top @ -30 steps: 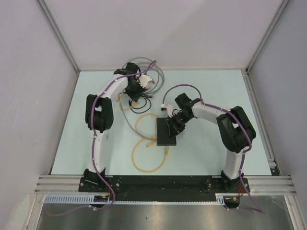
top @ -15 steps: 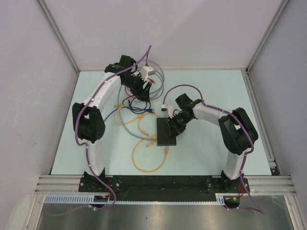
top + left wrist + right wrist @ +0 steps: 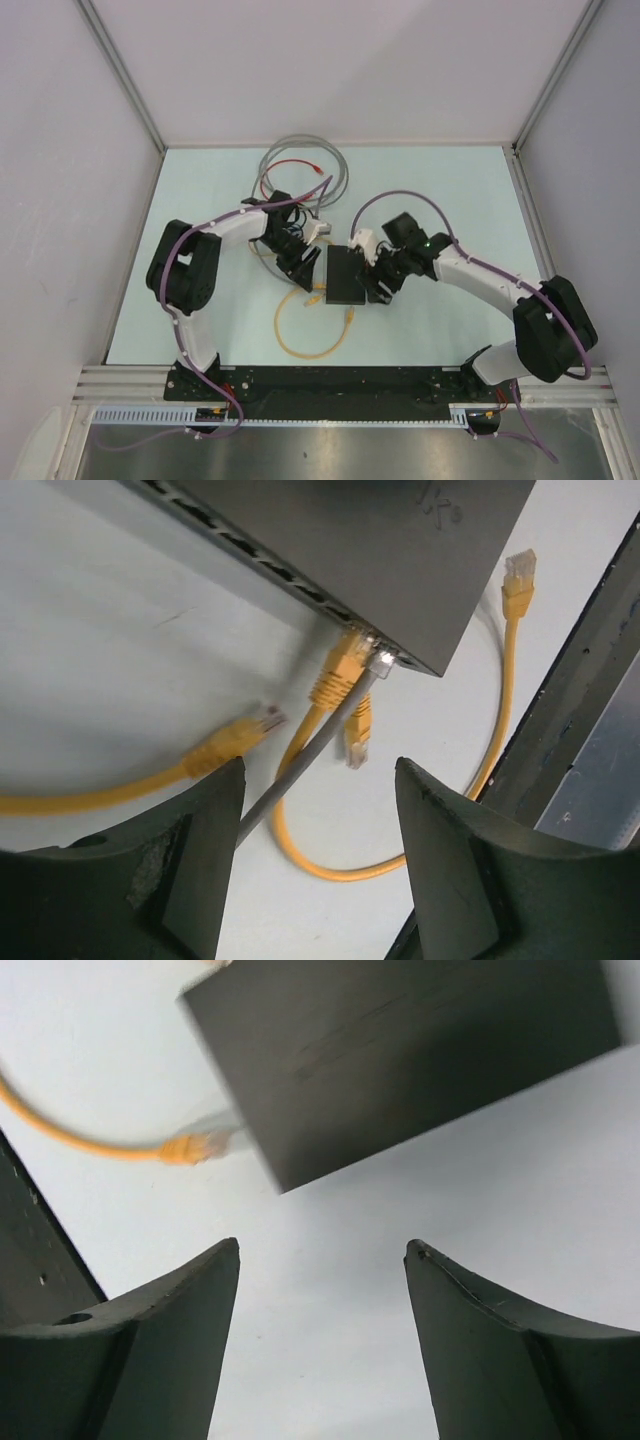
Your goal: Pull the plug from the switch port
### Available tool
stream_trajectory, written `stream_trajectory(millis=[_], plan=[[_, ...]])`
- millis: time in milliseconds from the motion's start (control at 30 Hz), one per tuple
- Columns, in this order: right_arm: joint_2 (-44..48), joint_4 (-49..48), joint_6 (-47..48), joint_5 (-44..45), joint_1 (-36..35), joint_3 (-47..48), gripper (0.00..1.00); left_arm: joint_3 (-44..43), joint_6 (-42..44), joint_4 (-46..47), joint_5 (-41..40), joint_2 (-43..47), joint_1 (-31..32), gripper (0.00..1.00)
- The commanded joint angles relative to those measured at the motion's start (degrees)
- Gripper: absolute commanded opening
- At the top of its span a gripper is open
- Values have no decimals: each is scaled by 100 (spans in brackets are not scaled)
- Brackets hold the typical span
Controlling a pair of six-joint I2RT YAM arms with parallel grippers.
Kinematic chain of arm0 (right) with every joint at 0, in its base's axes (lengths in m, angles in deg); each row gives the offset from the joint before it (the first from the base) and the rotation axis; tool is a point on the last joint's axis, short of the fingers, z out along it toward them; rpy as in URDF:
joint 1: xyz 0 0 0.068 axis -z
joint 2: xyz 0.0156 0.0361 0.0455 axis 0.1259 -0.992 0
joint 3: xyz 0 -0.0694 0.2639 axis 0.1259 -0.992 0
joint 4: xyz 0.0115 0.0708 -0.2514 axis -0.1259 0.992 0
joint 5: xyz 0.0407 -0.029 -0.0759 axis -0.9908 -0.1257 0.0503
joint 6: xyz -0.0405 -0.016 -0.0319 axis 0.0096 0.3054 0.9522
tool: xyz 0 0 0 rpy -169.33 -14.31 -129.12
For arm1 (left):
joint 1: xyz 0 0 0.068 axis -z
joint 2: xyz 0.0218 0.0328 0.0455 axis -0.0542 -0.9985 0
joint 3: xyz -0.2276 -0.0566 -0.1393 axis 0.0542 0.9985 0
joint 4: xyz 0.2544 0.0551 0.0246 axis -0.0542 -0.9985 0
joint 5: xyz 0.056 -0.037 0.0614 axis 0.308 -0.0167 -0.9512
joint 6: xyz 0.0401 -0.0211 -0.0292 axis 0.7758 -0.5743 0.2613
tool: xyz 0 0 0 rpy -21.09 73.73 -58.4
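Observation:
The switch point(image 3: 345, 275) is a flat black box lying mid-table. In the left wrist view its port edge point(image 3: 300, 575) faces me, with a yellow plug point(image 3: 338, 672) and a clear plug on a grey cable point(image 3: 380, 662) seated side by side in ports near its corner. My left gripper point(image 3: 303, 262) sits just left of the switch, open point(image 3: 320, 770), with nothing between its fingers and the plugs a short way ahead. My right gripper point(image 3: 382, 285) is at the switch's right side, open point(image 3: 322, 1245), holding nothing, with a corner of the switch point(image 3: 400, 1050) ahead of it.
Loose yellow cable ends point(image 3: 252, 727) lie on the table by the ports, and a yellow loop point(image 3: 310, 335) lies near the front. A grey coil point(image 3: 335, 165) with a red cable point(image 3: 300, 162) lies at the back. A black rail point(image 3: 340, 380) runs along the near edge.
My left arm swung from the cable pile at the back down to the switch's left side. My right gripper opened and shifted to the switch's right side.

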Motion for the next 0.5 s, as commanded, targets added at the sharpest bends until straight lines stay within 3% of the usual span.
stream_trajectory(millis=[0, 233, 467], plan=[[13, -273, 335, 410, -481, -586, 73, 169, -78, 400, 314, 243, 266, 65], [-417, -889, 185, 1024, -508, -684, 70, 161, -166, 541, 560, -117, 688, 62], [-743, -1284, -78, 1868, -430, -578, 66, -611, -263, 269, 920, -706, 1013, 59]])
